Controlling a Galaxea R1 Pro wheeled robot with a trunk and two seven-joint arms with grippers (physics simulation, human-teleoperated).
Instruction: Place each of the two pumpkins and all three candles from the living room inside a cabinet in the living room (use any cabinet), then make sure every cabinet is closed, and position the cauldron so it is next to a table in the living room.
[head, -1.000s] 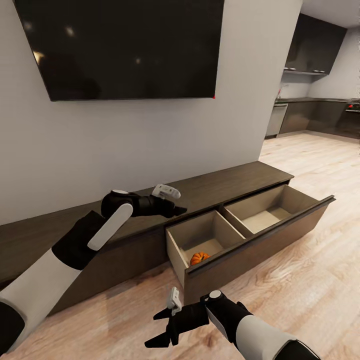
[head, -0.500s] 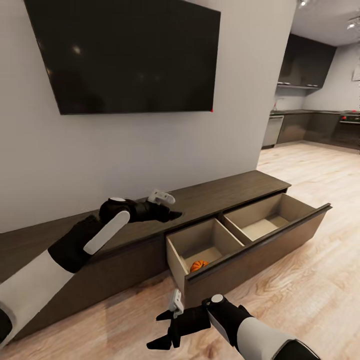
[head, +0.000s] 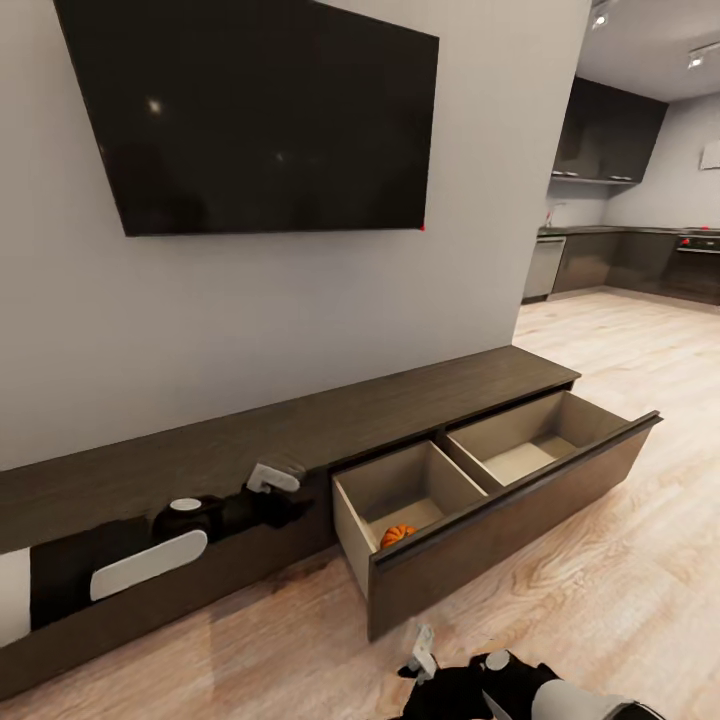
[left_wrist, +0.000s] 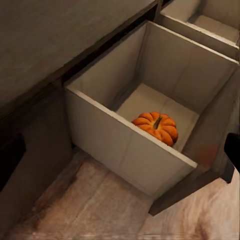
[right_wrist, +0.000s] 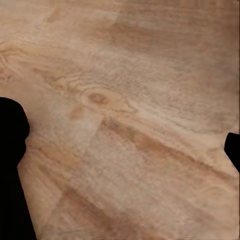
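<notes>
- One pumpkin (head: 398, 535) lies on the floor of the near compartment of the cabinet's (head: 300, 430) pulled-out drawer (head: 500, 505); the far compartment looks empty.
- The left gripper (head: 275, 490) hangs in front of the cabinet face, just beside the drawer, its fingers apart and holding nothing.
- The right gripper (head: 425, 665) sits low over the wood floor (head: 620, 560), open and empty too.
- Judging from this, one pumpkin is stowed; the second pumpkin, the candles, closing the drawer and the cauldron remain.
</notes>
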